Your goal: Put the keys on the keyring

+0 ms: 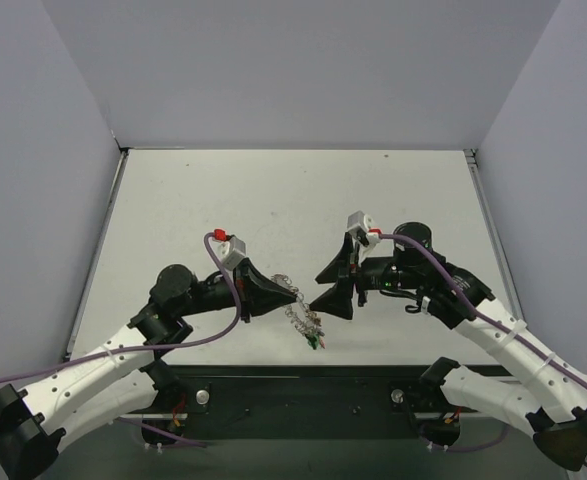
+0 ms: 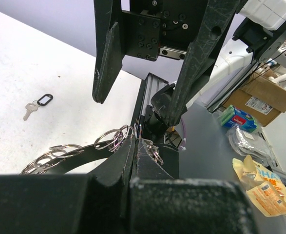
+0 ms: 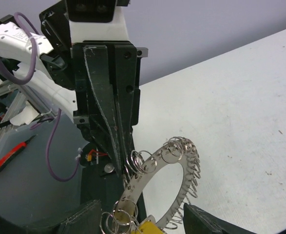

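The worktop (image 1: 273,200) carries one loose black-tagged key (image 2: 38,103), well apart from the ring. The left gripper (image 1: 288,297) has its fingers pressed together, pinching the keyring (image 3: 155,157) by its band, aloft over the middle of the near edge. The right gripper (image 1: 318,292) faces it, fingers spread, holding nothing. Some keys (image 1: 316,342) hang below the ring.

Caution: you have only an edge pinch. Sideways contact from the right fingers may pivot the ring or pull it free, and set the hanging keys swinging.
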Controlling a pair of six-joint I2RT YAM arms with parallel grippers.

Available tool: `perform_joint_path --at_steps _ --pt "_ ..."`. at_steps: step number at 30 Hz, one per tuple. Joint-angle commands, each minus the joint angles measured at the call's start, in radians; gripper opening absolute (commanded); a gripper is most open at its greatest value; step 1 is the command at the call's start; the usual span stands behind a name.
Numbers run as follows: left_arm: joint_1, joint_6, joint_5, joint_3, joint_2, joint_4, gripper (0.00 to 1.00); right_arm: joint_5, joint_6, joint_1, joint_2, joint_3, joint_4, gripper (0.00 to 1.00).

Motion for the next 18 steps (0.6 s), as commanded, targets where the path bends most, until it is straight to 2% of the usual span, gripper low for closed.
perform_joint_path --at_steps 1,5,11,18 --pt "-0.001 0.006 0.012 0.05 0.004 0.085 0.0 -0.115 0.021 -0.005 0.026 0.02 0.103 0.66" --pt "-0.001 0.039 -0.011 0.074 0.006 0.021 0.0 -0.054 0.03 -0.005 0.026 0.014 0.104 0.66" --pt "-0.001 0.117 -0.178 0.131 -0.013 -0.188 0.0 0.199 0.086 -0.037 0.015 -0.007 0.104 0.67" --pt "-0.001 0.143 -0.343 0.165 -0.013 -0.334 0.0 0.262 0.197 -0.142 0.041 -0.035 0.103 0.7"
